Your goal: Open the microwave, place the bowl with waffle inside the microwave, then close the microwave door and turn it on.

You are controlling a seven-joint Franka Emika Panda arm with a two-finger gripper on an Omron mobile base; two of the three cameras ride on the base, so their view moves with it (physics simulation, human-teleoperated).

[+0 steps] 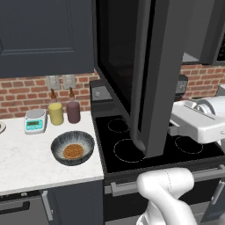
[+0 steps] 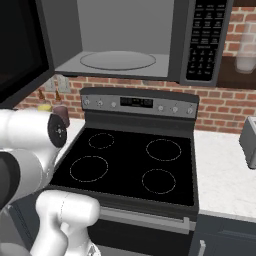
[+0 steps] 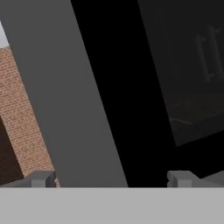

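Left base view: bowl with waffle lower left, looks rigid, slick; we'd pinch rim. Microwave door open. Hand view: gripper jaws spread.

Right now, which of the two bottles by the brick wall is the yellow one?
The yellow bottle, beside the scale; the dark red bottle stands nearer the stove.

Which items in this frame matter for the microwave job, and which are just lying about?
Job:
microwave, open
microwave door, swung out
bowl on the counter
waffle in the bowl

Lying about:
kitchen scale
yellow jar
dark red jar
stove
toaster
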